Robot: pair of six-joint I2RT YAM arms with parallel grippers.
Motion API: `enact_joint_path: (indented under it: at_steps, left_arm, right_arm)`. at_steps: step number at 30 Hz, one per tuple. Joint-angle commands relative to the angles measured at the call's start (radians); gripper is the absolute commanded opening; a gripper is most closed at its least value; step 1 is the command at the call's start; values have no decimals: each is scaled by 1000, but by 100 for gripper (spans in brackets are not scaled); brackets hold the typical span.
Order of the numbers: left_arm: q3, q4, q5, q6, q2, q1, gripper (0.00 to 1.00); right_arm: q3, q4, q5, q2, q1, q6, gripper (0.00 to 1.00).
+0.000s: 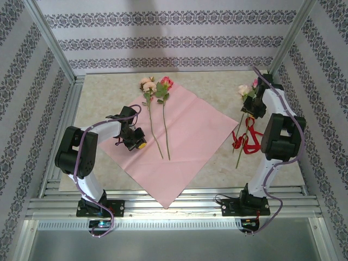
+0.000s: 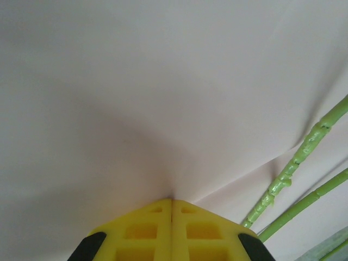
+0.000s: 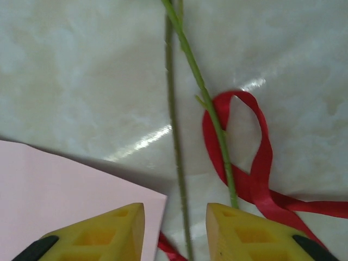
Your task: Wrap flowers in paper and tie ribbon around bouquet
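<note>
left hand (image 2: 172, 202) pinching paper (image 2: 163, 81), stems (image 3: 173, 109) crossing ribbon (image 3: 262, 163)

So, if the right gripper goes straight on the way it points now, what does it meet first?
Probably the stem between the right gripper's open fingers, with the table right under it; depth is unclear. The ribbon lies off to one side.

On my feed the worktop (image 1: 98, 103) is a pale, marbled beige, glossy enough to throw back streaks of light in the right wrist view. Wallpaper (image 1: 174, 38) with dark floral stripes on white closes three sides. Aluminium posts (image 1: 53, 41) stand at the back corners, and slotted aluminium rails (image 1: 174, 205) run along the near edge.
</note>
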Motion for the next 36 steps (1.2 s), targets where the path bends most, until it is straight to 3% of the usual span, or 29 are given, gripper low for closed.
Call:
enact_joint_path:
  at_steps: [1, 8, 17, 36]
  left_arm:
    - [8, 10, 21, -6, -13, 5, 4]
    - [29, 2, 27, 1, 2, 4, 4]
    - [39, 5, 35, 1, 16, 5, 4]
    - [35, 3, 39, 5, 16, 5, 4]
  right_arm:
    - [-33, -14, 28, 18, 2, -49, 33]
    - [-40, -28, 34, 77, -9, -75, 28]
    - [-209, 31, 36, -3, -28, -55, 27]
    - [-214, 34, 58, -54, -75, -81, 26]
